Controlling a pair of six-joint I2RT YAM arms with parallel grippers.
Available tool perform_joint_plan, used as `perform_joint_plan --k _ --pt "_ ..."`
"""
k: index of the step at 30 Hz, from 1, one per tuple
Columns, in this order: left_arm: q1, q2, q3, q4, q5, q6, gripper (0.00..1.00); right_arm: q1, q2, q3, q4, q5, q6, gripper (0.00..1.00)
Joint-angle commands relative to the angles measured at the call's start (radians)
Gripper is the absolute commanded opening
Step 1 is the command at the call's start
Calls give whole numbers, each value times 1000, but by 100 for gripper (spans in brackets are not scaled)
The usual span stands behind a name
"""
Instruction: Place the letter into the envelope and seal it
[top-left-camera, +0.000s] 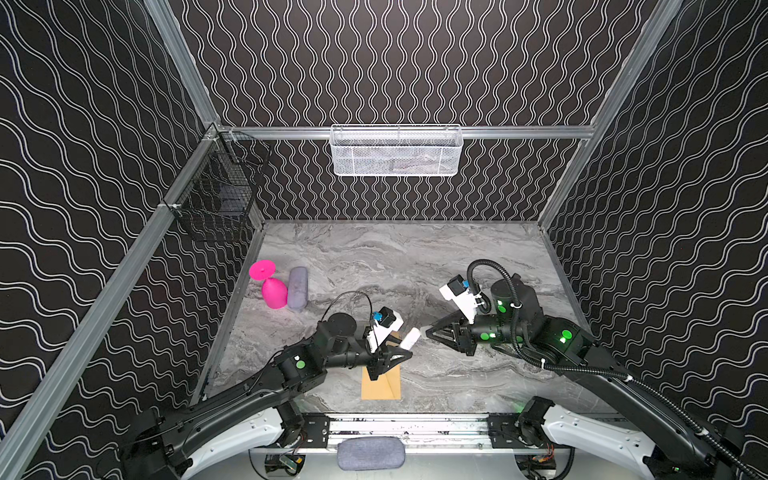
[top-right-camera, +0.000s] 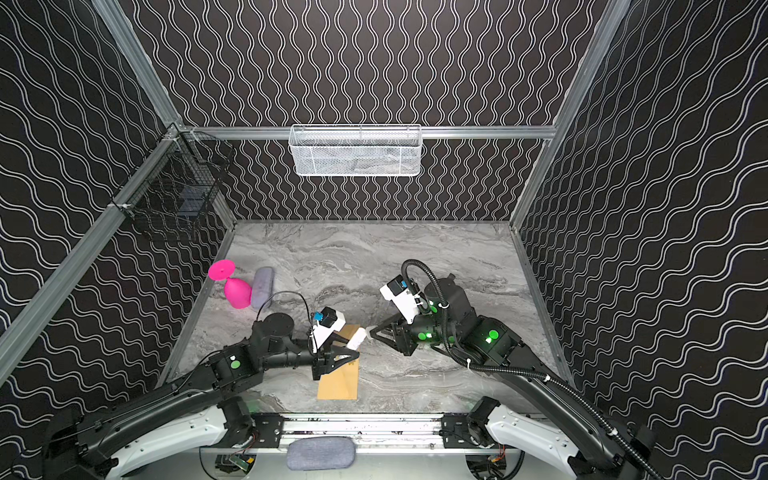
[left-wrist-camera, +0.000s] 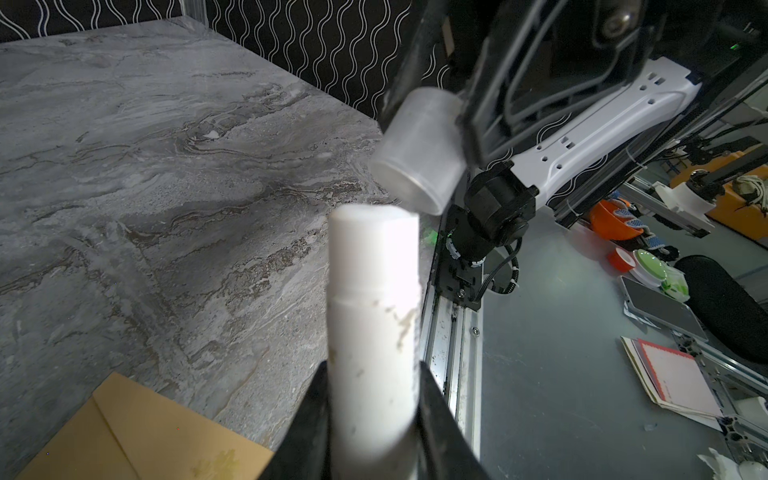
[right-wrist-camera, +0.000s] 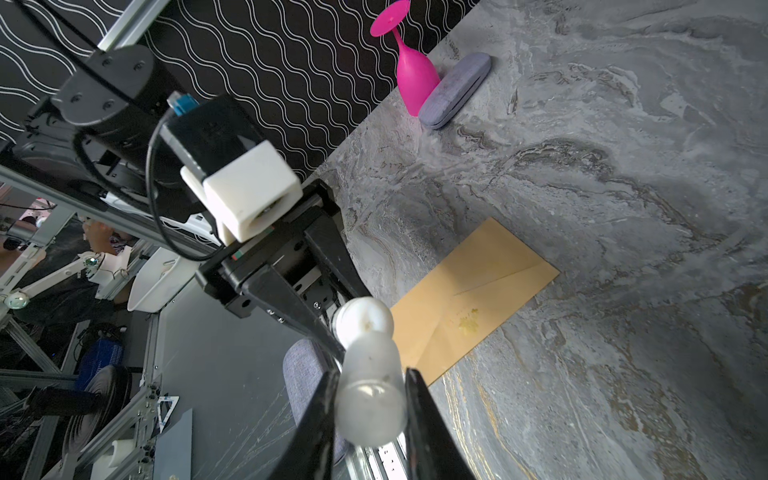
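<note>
Jaws of the left gripper (left-wrist-camera: 372, 374) are clamping the lower half of a white glue stick (left-wrist-camera: 374, 270), with its bare tip sticking out beyond the fingers. Jaws of the right gripper (right-wrist-camera: 372, 374) are pinching a frosted cap (right-wrist-camera: 370, 411) between them. In the left wrist view the cap (left-wrist-camera: 417, 149) is hanging tilted just past the stick's tip, its open mouth turned toward it; whether the two are touching I cannot tell.

In both top views the grippers are meeting nose to nose over the middle of the bench (top-left-camera: 415, 257), the left gripper (top-left-camera: 401, 347) coming in from the left and the right gripper (top-left-camera: 426, 332) from the right.

The envelope (top-left-camera: 380, 386) is lying flat near the middle of the bench's front edge, its long side running from front to back. Its far end is sitting under the left gripper. In the right wrist view its flap is lying down against the envelope (right-wrist-camera: 478, 291), and a yellowish mark is showing near the flap's point.

A pink goblet (top-left-camera: 274, 293) is standing upside down near the bench's left edge. A grey case (top-left-camera: 297, 289) is lying right beside it, on its right.
</note>
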Motion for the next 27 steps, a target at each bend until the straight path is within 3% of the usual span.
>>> perform_joint_plan --k 1,13,27 --pt "-5 -5 11 40 23 27 0 1 6 -2 60 -36 12 20" --pt "-19 0 23 50 48 26 0 1 5 -14 84 -89 39 19" --pt "-64 -44 29 43 54 66 0 0 101 81 -46 -170 -39 19"
